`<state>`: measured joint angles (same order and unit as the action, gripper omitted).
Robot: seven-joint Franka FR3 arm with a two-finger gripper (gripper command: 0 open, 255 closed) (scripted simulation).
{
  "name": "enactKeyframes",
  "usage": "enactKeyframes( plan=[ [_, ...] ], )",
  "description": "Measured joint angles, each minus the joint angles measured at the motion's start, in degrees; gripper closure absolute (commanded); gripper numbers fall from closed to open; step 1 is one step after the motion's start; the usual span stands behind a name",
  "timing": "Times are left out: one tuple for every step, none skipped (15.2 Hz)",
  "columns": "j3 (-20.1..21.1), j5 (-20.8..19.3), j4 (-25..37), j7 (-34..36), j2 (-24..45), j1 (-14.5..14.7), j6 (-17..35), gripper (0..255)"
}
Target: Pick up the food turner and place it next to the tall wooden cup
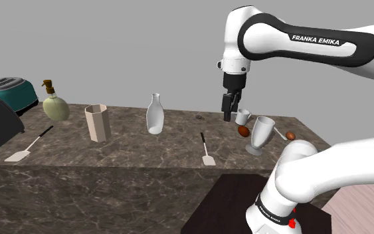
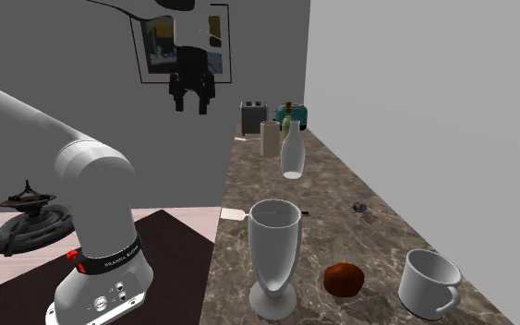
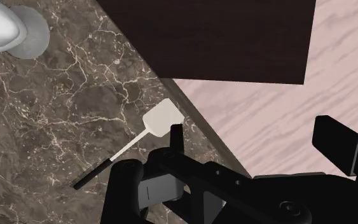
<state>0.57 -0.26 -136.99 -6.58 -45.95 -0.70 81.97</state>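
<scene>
Black tool (image 2: 191, 107), fingers wide apart, empty, hovering above white food turner (image 3: 163, 119)

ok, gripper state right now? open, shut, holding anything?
Gripper: open, fingers apart, holding nothing. The food turner lies on the marble counter, not grasped.
</scene>
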Motion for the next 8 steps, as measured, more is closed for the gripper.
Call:
enactKeyframes(
  plan=[
    [0.0, 0.0, 0.0, 0.0, 0.0, 0.0, 0.0, 0],
    [0.1, 0.1, -0.6, 0.7, 0.4, -0.3, 1.1, 0],
    [0.0, 0.0, -1.8, 1.6, 0.4, -0.9, 2.7, 0],
    [0.1, 0.1, -3.0, 2.8, 1.0, -1.5, 4.8, 0],
    [0.3, 0.3, -4.6, 4.2, 1.2, -2.1, 7.0, 0],
    [0.3, 0.3, -6.0, 5.5, 2.2, -2.8, 9.8, 0],
    [0.4, 0.3, -7.2, 6.8, 3.0, -3.5, 12.2, 0],
    [0.3, 0.2, -8.5, 8.0, 3.7, -4.2, 14.6, 0]
  ],
)
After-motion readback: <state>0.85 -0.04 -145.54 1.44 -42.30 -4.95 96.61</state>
